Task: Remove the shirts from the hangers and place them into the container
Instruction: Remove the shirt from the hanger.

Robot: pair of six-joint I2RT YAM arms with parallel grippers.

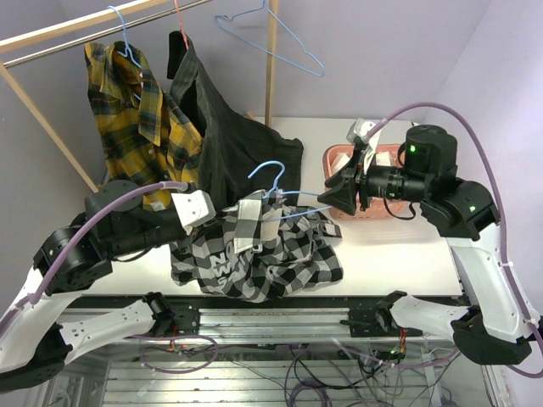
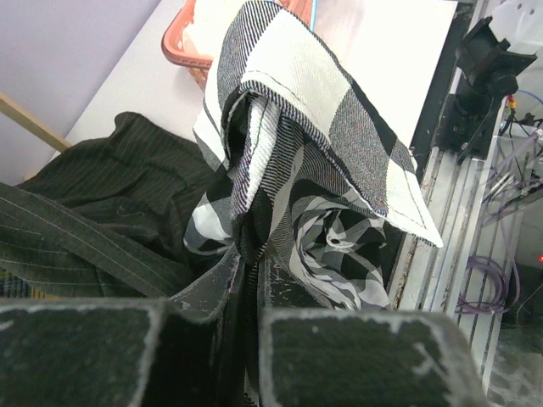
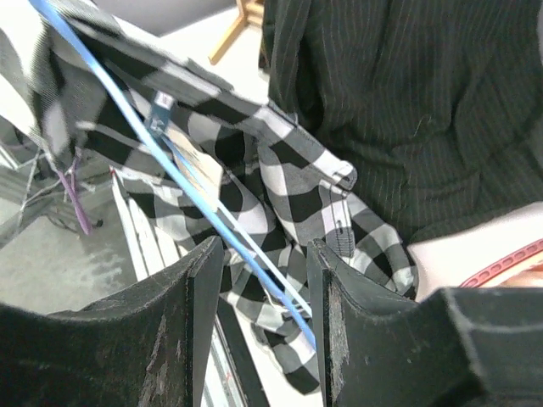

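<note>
The black-and-white checked shirt (image 1: 263,250) lies heaped at the table's near edge. My left gripper (image 1: 242,214) is shut on a fold of it (image 2: 280,110) and lifts that fold. A light blue hanger (image 1: 271,174) sticks out of this shirt. Its wire (image 3: 195,186) runs slantwise between the fingers of my right gripper (image 3: 265,250), which stand apart, and it reaches the right finger's inner face. The salmon-pink container (image 1: 338,153) stands behind the right gripper (image 1: 338,197), with white cloth (image 2: 208,30) in it. The yellow plaid shirt (image 1: 140,106) and the dark pinstriped shirt (image 1: 225,127) hang on hangers.
A wooden rack with a rod (image 1: 85,30) and an upright pole (image 1: 271,59) stands at the back. An empty light blue hanger (image 1: 276,34) hangs on it. The pinstriped shirt's tail spreads over the table (image 2: 102,195). The table's metal front rail (image 2: 441,195) runs just beside the checked shirt.
</note>
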